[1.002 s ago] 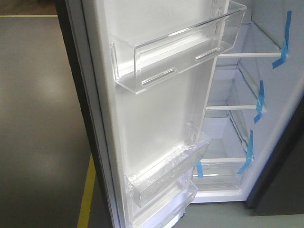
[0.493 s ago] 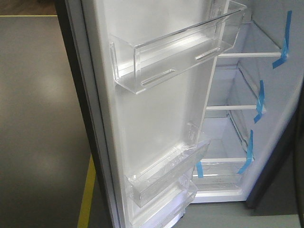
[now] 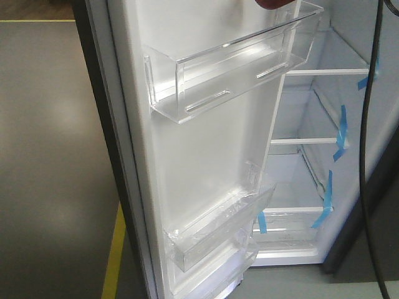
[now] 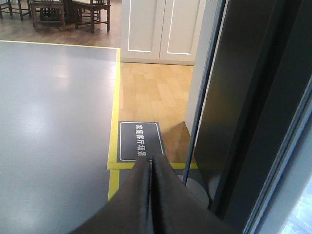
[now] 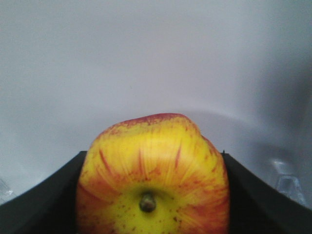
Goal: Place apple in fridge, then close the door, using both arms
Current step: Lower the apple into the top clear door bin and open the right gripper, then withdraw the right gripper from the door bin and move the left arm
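Gripping the apple (image 5: 153, 170), the right gripper (image 5: 153, 163) faces a white surface just ahead; placing it in the fridge (image 3: 299, 168) and shutting the open door (image 3: 206, 156) remain, left gripper (image 4: 150, 168) clenched empty.

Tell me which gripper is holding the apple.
The right gripper: the apple is clamped in it, stem end facing the wrist camera. The left gripper is shut on nothing, pointing nearly level across the room.
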